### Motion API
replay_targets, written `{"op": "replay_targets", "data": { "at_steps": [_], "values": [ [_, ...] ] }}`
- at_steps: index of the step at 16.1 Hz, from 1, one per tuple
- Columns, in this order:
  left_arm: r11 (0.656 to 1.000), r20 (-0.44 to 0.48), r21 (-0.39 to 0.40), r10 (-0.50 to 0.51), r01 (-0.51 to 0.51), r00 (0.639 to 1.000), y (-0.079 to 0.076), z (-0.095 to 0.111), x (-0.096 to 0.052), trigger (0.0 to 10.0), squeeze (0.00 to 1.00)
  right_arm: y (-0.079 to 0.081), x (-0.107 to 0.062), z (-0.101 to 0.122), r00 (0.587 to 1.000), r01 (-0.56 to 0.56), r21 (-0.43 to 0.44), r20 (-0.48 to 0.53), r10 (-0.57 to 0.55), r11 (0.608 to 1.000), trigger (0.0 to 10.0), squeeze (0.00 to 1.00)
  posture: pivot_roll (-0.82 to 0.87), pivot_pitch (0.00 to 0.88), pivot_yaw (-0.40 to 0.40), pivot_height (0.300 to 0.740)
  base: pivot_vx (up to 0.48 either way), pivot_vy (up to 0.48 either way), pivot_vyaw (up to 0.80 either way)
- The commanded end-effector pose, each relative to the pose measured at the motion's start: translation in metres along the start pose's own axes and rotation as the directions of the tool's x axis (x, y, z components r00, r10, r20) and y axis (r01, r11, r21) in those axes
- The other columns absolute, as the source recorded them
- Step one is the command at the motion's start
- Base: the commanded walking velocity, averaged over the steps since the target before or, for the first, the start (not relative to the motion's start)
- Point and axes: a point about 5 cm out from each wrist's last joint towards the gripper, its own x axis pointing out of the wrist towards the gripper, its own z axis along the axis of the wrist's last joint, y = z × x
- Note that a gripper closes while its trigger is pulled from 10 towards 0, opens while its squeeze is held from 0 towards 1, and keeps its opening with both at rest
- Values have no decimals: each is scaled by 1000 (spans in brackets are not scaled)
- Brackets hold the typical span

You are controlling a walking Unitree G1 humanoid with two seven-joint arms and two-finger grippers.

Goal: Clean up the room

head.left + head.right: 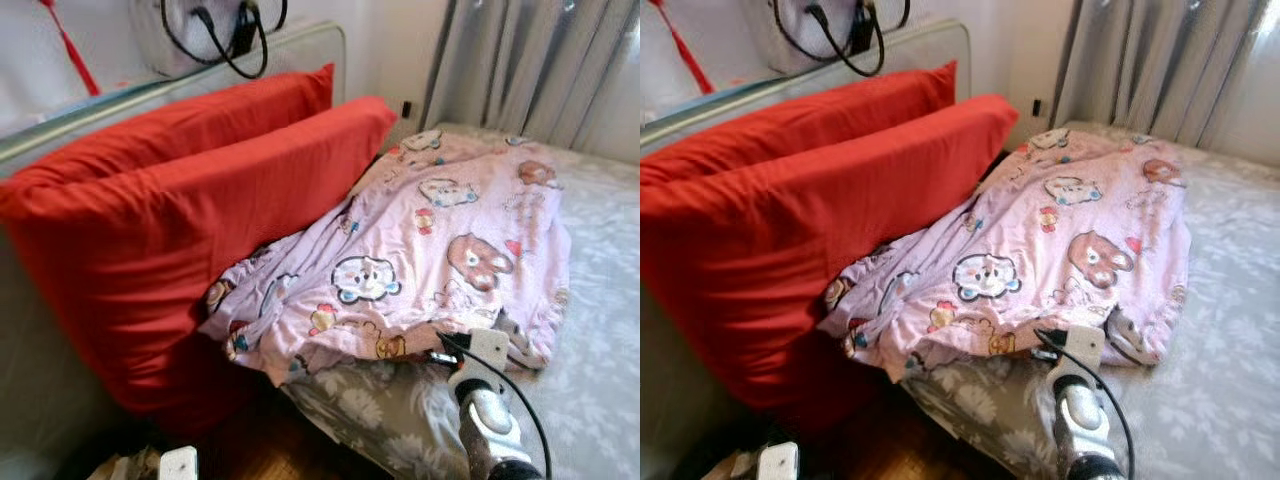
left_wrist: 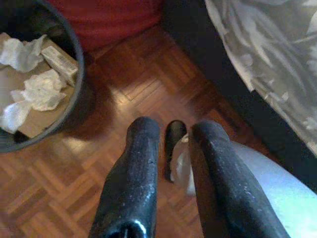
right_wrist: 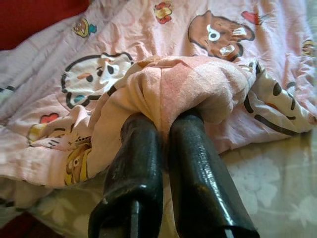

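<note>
Slippage is the chief risk: the right gripper [image 3: 166,124] has its two black fingers pressed close together on only a small bunched fold at the near edge of the pink cartoon-print blanket [image 1: 440,240], and I judge that a pull on so thin a pinch could let the cloth slide out, or could drag the whole blanket off the bed's corner onto the parquet floor [image 2: 148,94]. The blanket lies crumpled across the bed [image 1: 600,300], its upper edge touching the nearer of two red pillows [image 1: 200,210] leaning against the headboard, so a hard tug might also topple a pillow. The right arm reaches forward and low from the near side, wrist at the mattress edge, fingers pointing into the fold. The left gripper [image 2: 168,148] hangs beside the bed over the floor, fingers slightly parted and holding nothing, near a dark waste bin [image 2: 81,94] with crumpled paper inside.
</note>
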Motion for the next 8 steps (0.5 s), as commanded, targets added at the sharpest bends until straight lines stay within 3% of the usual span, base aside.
{"op": "replay_targets", "data": {
  "at_steps": [1,8],
  "values": [
    [1000,-27,20,-6,6,1000,1,-6,-2,10000,0,-4,0,3,1000,25,-3,19,-25,1000,10000,0,98,0,27,740,0,0,0],
    [1000,-35,24,-5,5,999,3,-9,-3,10000,0,-19,1,13,991,116,-15,70,-114,993,10000,0,103,0,29,740,-77,0,0]
  ]
}}
